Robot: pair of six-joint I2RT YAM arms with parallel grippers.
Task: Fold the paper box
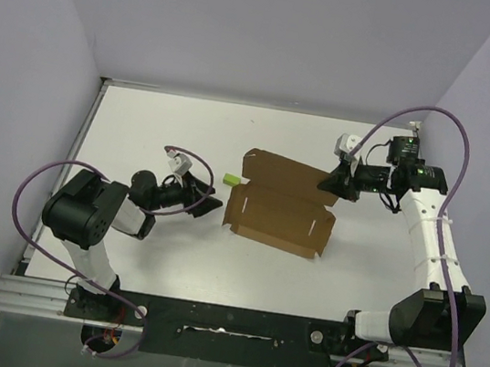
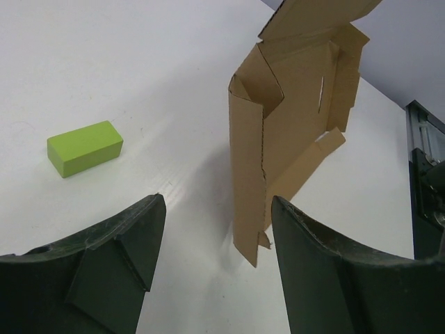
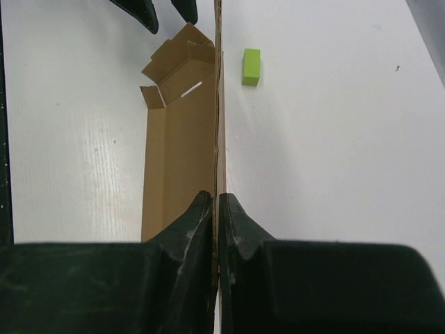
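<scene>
Nearest the right wrist lens, the right tool [image 3: 216, 200] is pressed together on a thin upright cardboard panel, seen edge-on and running straight away from the camera; this panel belongs to the paper box [image 3: 181, 146], whose floor hangs tilted above the desk [image 3: 334, 174] to one side of it. From above, the paper box [image 1: 282, 212] is held over the middle of the desk [image 1: 170, 255], its broad front panel hanging at a slant and its far long panel raised, with the right tool [image 1: 342, 181] pinching that raised panel at its right end. At the opposite end, the left tool [image 1: 205, 203] rests low, just beside the box, its fingers spread and holding nothing; its own view shows the left tool [image 2: 217, 202] framing a short end wall of the paper box [image 2: 278, 125] that stands roughly upright, with a loose flap hanging alongside. A small green block [image 1: 231, 180] lies on the desk close to the box's far left corner, apart from both tools. Judged progress: early to middle. One long panel is up and the end flaps are partly lifted; no wall looks locked, the notched tabs appear untucked, and the lid remains to be closed.
</scene>
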